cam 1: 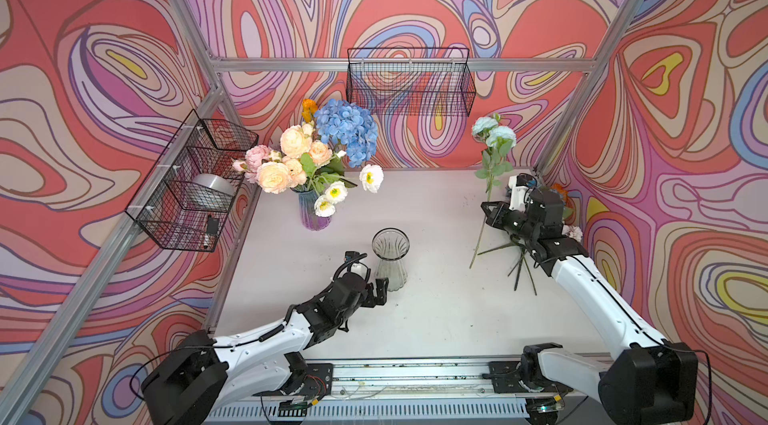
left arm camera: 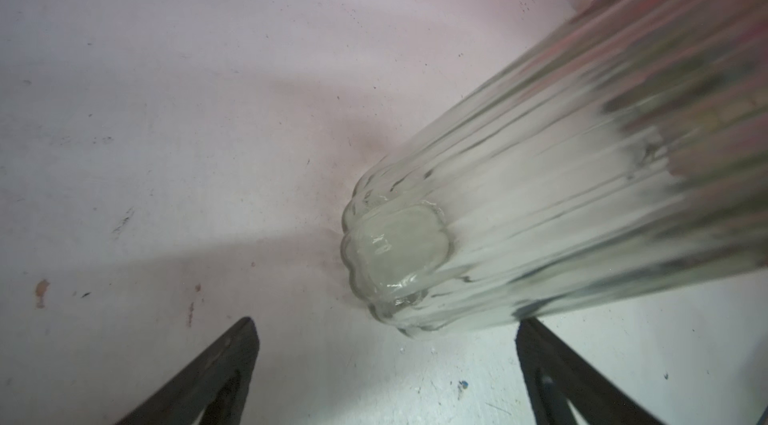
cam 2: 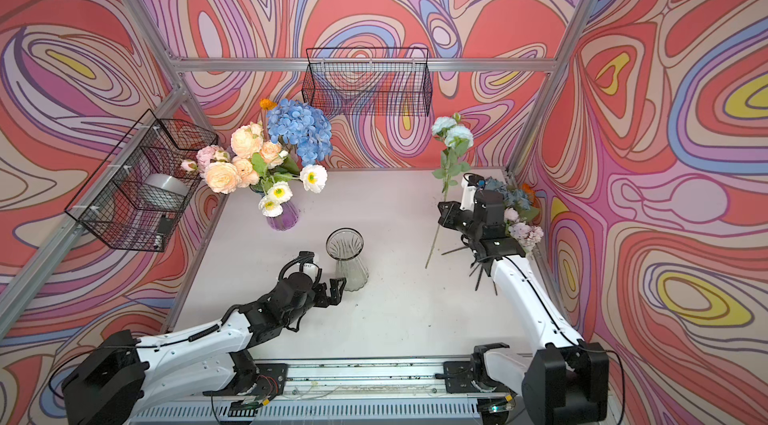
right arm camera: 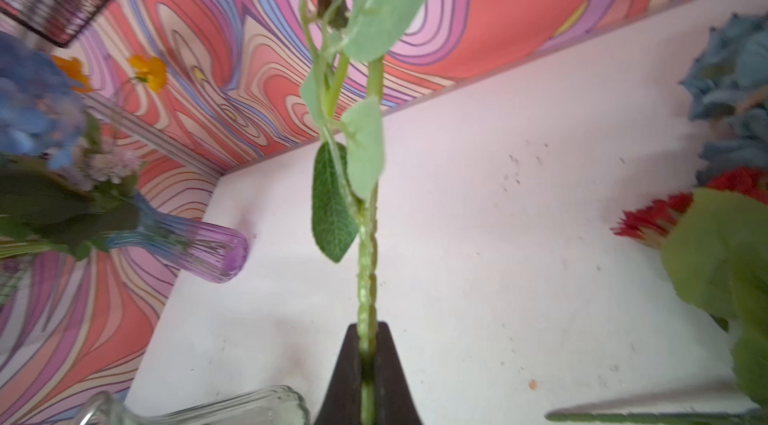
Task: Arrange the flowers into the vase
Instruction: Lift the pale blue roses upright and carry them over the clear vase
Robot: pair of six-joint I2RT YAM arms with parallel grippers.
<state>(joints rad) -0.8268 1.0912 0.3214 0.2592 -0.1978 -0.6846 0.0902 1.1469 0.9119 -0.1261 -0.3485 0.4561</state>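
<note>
Right tool (right arm camera: 368,329) clamps a pale-blue rose (cam 1: 494,134) by its stem, bloom above it; only the right wrist view reveals a red flower (right arm camera: 660,215) alongside. Left tool (left arm camera: 386,321), spread apart, faces the clear vase (left arm camera: 519,202).

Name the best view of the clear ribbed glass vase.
Both top views: the clear ribbed glass vase stands whole, mouth empty. The left wrist view shows only its base and lower wall; the right wrist view, just a sliver.

Vase (cam 1: 390,254) centre; bouquet (cam 1: 307,161) behind-left; loose flowers (cam 2: 524,234), seemingly piled, far right
</note>
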